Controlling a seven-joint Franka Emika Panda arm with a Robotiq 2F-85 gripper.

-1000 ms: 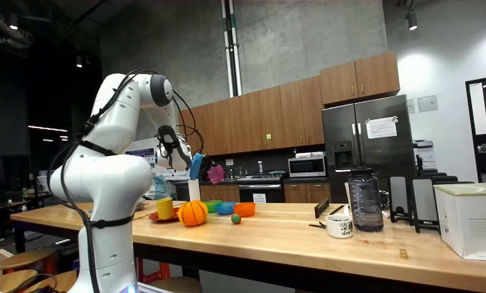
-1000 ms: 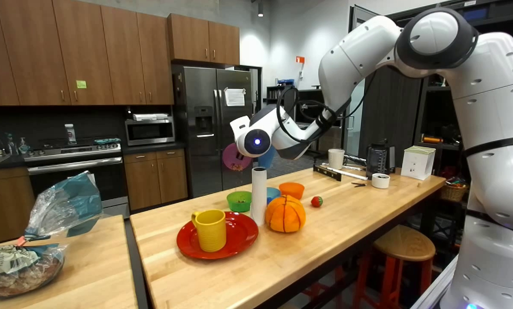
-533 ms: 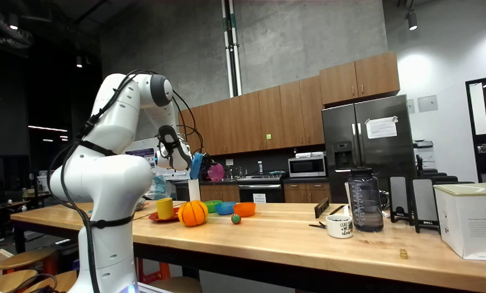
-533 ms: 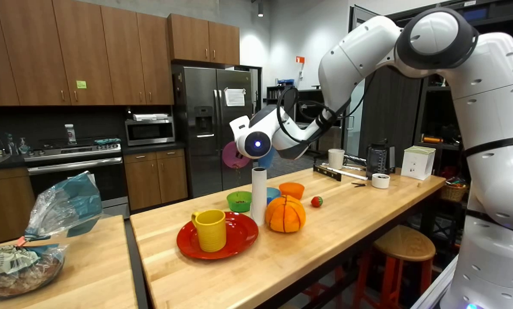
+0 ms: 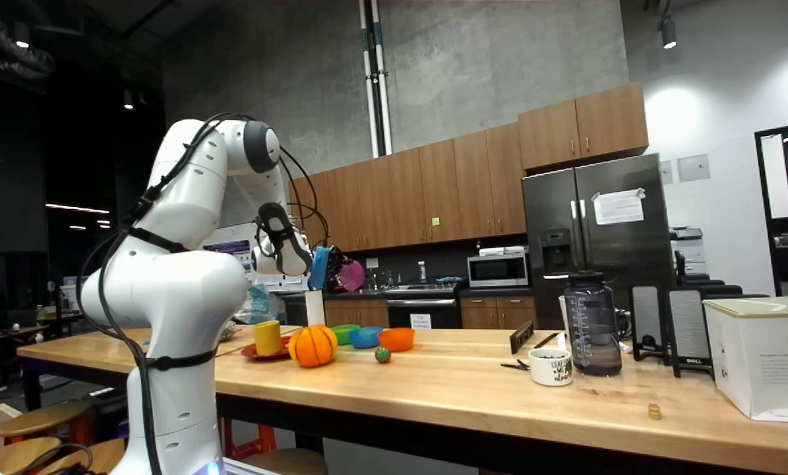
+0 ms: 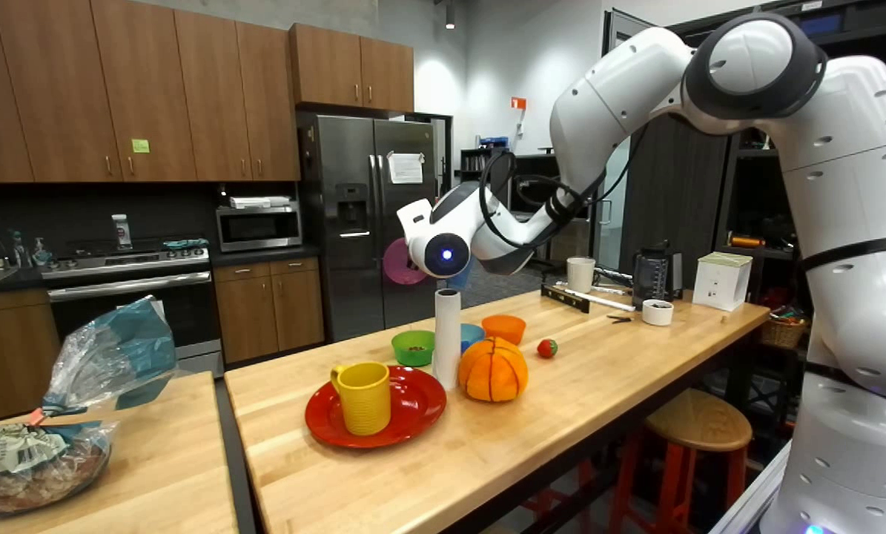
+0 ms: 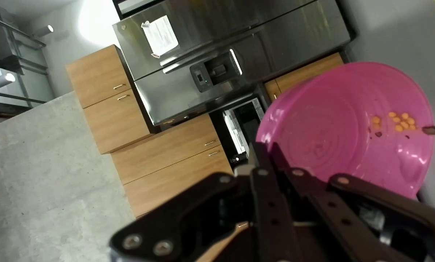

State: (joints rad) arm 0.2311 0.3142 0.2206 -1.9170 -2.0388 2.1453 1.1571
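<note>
My gripper (image 7: 267, 145) is shut on the rim of a pink bowl (image 7: 319, 120). The bowl is tipped on its side in the air; it also shows in both exterior views (image 5: 351, 276) (image 6: 401, 265). Several small orange pieces (image 7: 403, 122) and a few brown bits lie on its lower wall, one brown piece (image 7: 431, 130) at the rim. A green bowl (image 6: 413, 348) with small bits inside stands on the table below the pink bowl. A white upright tube (image 6: 448, 334) stands beside the green bowl. The arm's wrist hides the fingers in that exterior view.
A blue bowl (image 5: 366, 337), an orange bowl (image 6: 504, 328), an orange plush ball (image 6: 493, 369) and a toy strawberry (image 6: 547, 348) are close by. A yellow mug (image 6: 365, 400) stands on a red plate (image 6: 420, 415). A bagged loaf (image 6: 35, 475) lies on the adjoining table.
Bits were falling from the pink bowl towards the green bowl in the earlier frames; none show falling now. The pink bowl has tipped slightly further and shifted a little.
</note>
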